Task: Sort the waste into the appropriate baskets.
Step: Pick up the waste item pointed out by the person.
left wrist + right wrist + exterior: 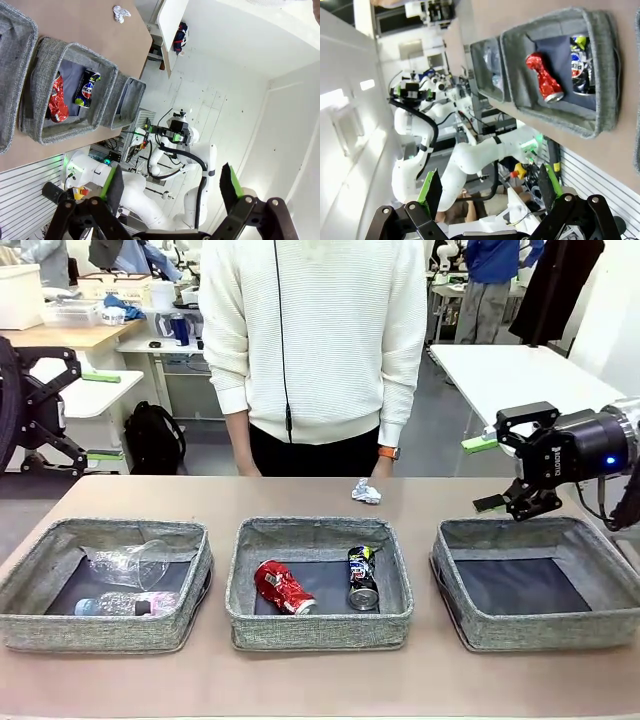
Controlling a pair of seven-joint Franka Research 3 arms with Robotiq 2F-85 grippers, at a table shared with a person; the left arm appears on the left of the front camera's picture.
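Note:
Three grey woven baskets stand in a row. The left basket [100,628] holds a clear plastic cup [135,562] and a clear bottle [125,604]. In the middle basket [320,628] lie a crushed red can [283,587] and a dark blue-silver can [361,577]; the red can [545,77] and blue can [87,90] also show from the wrists. The right basket [540,630] is empty. A crumpled white paper wad [366,491] lies on the table behind the middle basket. My right gripper [487,473] hovers open above the right basket's far left corner. My left gripper [100,416] hangs open off the table's left end.
A person in a white sweater [320,340] stands at the far edge, one wrist with an orange watch [388,452] just behind the paper wad. Bare brown table [320,680] runs in front of the baskets. Other desks and a black bag [155,435] stand beyond.

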